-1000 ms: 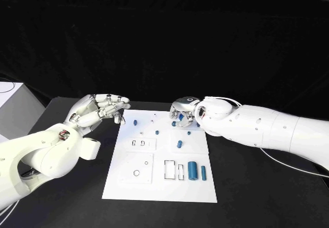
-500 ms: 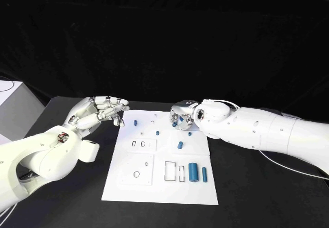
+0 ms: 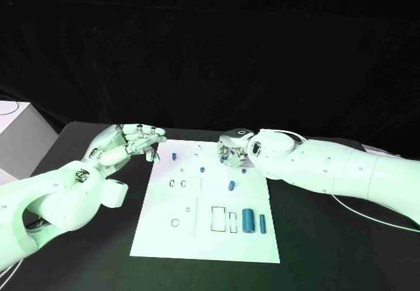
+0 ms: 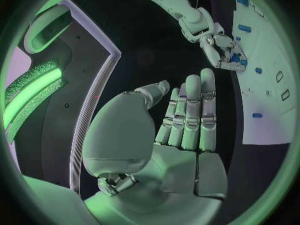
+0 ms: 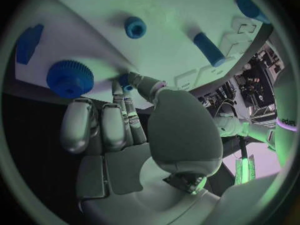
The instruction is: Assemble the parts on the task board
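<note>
Black table (image 3: 332,254) carries the board (image 3: 206,212); right hand (image 3: 233,147) pinches a small blue part (image 5: 127,80) at its far edge, mostly hidden. Left hand (image 3: 127,142) empty, fingers apart.

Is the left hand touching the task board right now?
Apart. The left wrist view shows the left hand with fingers straight, dark table between them and the task board.

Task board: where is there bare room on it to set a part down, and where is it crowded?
The task board is bare along its near edge, below the two blue cylinders and the rectangular cutouts. Its near left corner is also free. The far end is crowded: small blue parts stand there, with the right hand over them and the left hand at the far left corner.
</note>
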Available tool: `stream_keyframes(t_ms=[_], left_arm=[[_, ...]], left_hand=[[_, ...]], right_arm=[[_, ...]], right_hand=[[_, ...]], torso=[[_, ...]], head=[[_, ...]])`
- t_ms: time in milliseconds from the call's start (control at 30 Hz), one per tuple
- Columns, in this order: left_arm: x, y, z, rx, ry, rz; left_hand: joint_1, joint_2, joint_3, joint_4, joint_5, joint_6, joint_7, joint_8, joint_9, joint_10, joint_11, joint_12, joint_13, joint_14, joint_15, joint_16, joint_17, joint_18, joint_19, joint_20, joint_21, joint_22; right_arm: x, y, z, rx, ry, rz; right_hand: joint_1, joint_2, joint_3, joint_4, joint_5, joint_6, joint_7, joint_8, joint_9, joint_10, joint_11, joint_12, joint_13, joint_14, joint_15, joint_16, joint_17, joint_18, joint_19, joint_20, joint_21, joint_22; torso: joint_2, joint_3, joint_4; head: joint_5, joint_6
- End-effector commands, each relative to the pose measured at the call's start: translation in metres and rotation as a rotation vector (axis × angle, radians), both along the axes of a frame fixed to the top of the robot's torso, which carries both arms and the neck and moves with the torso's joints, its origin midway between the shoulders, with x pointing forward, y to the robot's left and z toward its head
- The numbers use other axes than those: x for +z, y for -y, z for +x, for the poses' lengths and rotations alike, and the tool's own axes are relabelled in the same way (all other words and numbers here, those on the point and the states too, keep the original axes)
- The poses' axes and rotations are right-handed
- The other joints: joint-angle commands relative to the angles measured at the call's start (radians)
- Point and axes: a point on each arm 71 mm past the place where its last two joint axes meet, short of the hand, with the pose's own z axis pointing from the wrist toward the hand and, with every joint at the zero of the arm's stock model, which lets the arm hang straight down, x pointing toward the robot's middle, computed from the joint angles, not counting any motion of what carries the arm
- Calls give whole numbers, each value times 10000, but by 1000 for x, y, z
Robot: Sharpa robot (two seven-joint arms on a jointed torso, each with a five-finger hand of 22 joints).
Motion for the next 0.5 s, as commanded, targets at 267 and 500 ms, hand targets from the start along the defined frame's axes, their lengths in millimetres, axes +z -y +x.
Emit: stream_keyframes(t_ms=[267, 500], left_arm=[[1, 1, 1, -186, -22, 20], [1, 0, 1, -186, -43, 60]], left_hand=[[-51, 10, 42, 37, -72, -85, -2, -59, 21, -66, 47, -51, 15, -37, 8, 52, 16, 40, -101, 8, 48, 24], [-33, 5, 48, 22, -76, -95, 2, -63, 25, -79, 50, -53, 14, -49, 9, 69, 21, 41, -110, 9, 70, 38]], right_arm=[[12, -2, -4, -368, 1120, 1043], [18, -6, -1, -779, 1539, 1517]], right_hand=[[173, 388, 220, -190, -22, 111, -113, 433, 549, 593, -308, -17, 171, 186, -154, 127, 53, -324, 411, -68, 924, 1382], [155, 374, 247, -230, -16, 84, -120, 502, 639, 611, -312, -54, 194, 179, -159, 131, 27, -324, 401, -75, 945, 1405]], torso=[[55, -20, 17], [80, -39, 1]], head=[[6, 78], [27, 191]])
